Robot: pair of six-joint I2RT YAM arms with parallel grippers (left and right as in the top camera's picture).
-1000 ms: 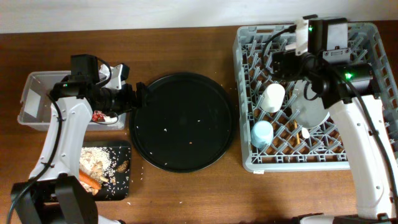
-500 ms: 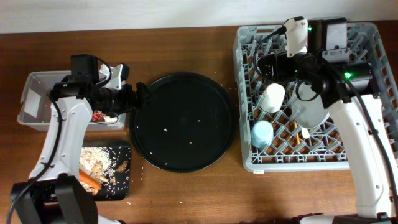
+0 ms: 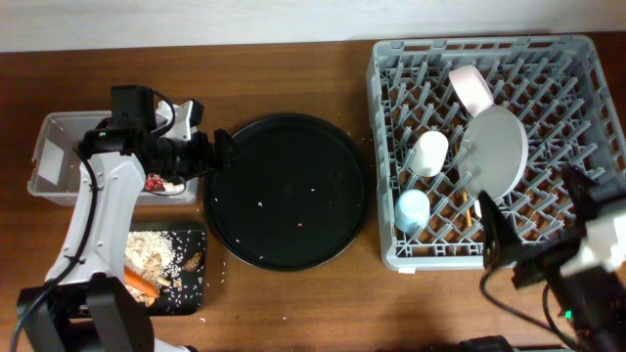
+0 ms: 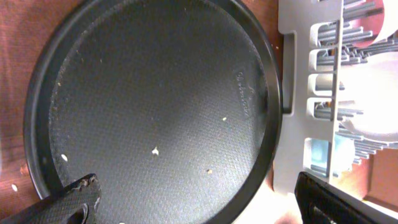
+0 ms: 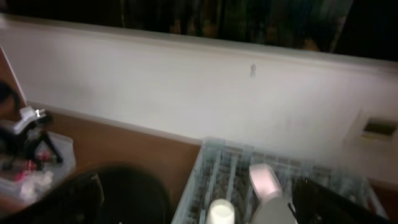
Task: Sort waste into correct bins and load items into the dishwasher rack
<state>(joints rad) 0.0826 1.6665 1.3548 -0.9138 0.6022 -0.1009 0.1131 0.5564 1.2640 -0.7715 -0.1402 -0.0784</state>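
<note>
The left hand [image 3: 219,153] is spread wide and empty, level with the left rim of the round tray [image 3: 289,191]. The right hand [image 5: 199,196] is also released and empty, raised off the near right corner of the rack [image 3: 391,59].

Status: sorting and loading look essentially complete.
- Rack: holds the plate [image 3: 494,152], bowl [image 3: 471,86], cream cup [image 3: 427,154] and blue cup [image 3: 412,208].
- Clear tub [image 3: 44,147]: holds the red wrapper [image 3: 156,183].
- Shallow black tray [image 3: 191,293]: holds the food scraps [image 3: 149,249] and carrot [image 3: 142,286].
- Round tray: carries crumbs only.

Next move: probably none beyond parking both arms.

The surface [image 3: 293,68] is brown wood. A plain white wall [image 5: 186,81] stands behind it.
</note>
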